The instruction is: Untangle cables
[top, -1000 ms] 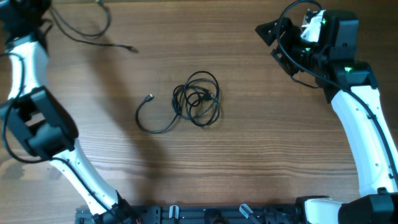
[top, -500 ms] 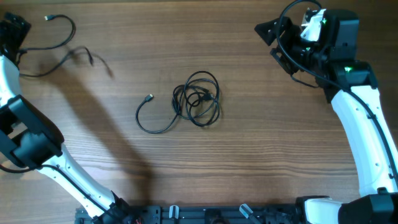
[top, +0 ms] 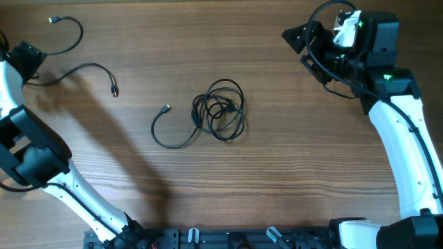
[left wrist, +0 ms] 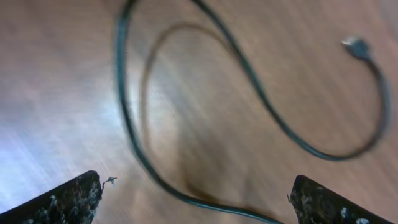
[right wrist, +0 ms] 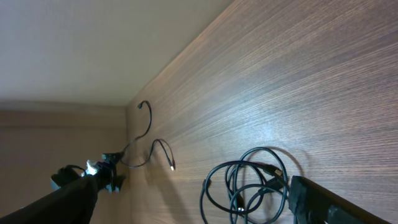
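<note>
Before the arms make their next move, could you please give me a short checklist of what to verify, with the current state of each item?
1. Left gripper open and holding nothing: ok.
2. Right gripper open and holding nothing: ok.
3. Separate cable lies at the far left, well apart from the central bundle: ok.
4. Central bundle untangled: not ok. It is a knot of overlapping loops, with one tail curving out to its left.
5. Separate cable clear of the left fingers: cannot tell. It runs below and between them in the blurred left wrist view.
6. Number of cables in the bundle: cannot tell.
</note>
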You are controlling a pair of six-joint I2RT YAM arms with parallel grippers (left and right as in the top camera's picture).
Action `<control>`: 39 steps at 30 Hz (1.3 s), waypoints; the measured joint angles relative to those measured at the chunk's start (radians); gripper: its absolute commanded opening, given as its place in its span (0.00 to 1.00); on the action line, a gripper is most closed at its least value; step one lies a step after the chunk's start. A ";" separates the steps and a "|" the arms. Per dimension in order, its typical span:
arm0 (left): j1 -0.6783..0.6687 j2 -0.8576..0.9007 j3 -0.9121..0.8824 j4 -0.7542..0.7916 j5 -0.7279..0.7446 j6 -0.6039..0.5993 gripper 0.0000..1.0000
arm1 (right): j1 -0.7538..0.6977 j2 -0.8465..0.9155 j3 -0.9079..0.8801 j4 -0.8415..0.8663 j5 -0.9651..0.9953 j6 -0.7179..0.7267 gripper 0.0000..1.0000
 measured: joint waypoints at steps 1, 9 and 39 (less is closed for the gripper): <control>0.000 0.000 0.000 -0.016 -0.024 0.000 1.00 | 0.000 0.000 0.000 0.000 0.000 -0.002 1.00; 0.000 0.000 0.000 -0.105 -0.111 -0.017 1.00 | 0.000 0.000 0.000 -0.008 0.000 -0.003 1.00; 0.014 0.156 -0.005 0.716 0.140 0.024 0.07 | 0.058 0.000 0.000 -0.047 -0.007 0.002 1.00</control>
